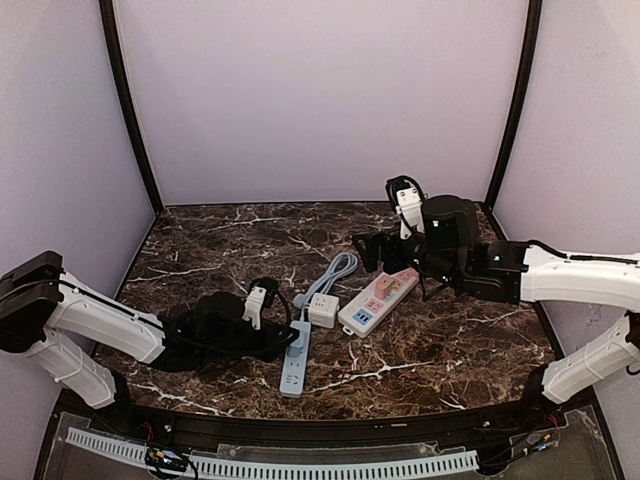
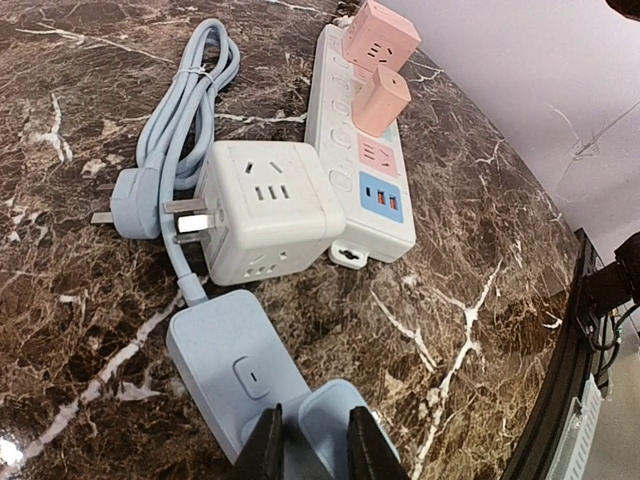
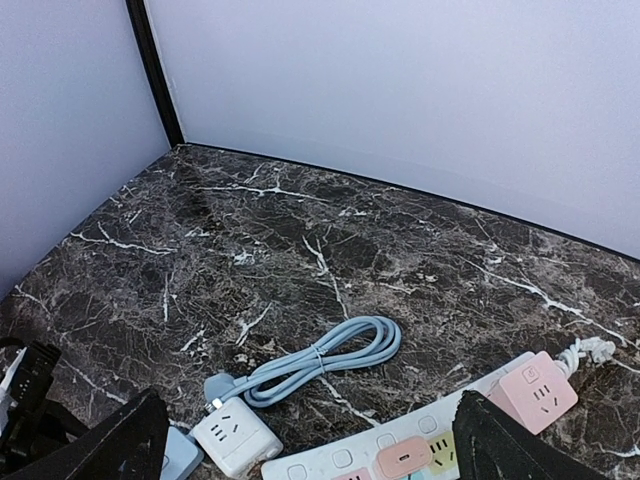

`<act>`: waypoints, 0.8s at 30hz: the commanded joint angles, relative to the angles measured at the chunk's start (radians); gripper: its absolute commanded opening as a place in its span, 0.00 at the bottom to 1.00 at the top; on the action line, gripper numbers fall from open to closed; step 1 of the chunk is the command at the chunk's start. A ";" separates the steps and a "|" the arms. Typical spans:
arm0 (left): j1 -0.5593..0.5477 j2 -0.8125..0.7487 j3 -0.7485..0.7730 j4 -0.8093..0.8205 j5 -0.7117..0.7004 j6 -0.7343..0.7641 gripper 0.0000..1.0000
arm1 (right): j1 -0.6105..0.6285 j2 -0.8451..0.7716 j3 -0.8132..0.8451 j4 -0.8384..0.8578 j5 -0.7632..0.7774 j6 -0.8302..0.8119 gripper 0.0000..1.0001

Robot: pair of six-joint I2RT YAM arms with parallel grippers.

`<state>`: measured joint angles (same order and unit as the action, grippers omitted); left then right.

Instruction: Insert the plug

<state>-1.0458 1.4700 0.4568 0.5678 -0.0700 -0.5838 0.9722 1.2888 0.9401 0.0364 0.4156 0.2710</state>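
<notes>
Pinch at the near edge: left gripper (image 2: 308, 445) closes on the small block on the blue power strip (image 2: 225, 365). Just beyond, the plug (image 2: 135, 205) lies beside the white cube (image 2: 270, 215). It looks hard, light and small, best taken by its body. Farther on, right gripper (image 3: 308, 400) hangs wide open. Only the left wrist view shows the prongs (image 2: 100, 216).

- top cam: high up at the near side, looks down on the whole desk (image 1: 220, 250)
- left wrist: low, close-up
- right wrist: higher, faces the back corner; both wrists see the white cube adapter (image 2: 265, 210)
</notes>
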 commanded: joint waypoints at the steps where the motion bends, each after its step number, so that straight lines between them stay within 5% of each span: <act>1: -0.020 0.091 -0.034 -0.308 0.003 0.022 0.20 | -0.006 0.009 0.031 -0.008 -0.003 0.001 0.99; 24: -0.082 0.316 -0.074 -0.313 -0.098 -0.097 0.17 | -0.006 -0.004 0.019 -0.033 0.003 0.014 0.99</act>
<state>-1.1168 1.6127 0.4896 0.7002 -0.2260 -0.6685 0.9722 1.2922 0.9432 0.0074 0.4156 0.2714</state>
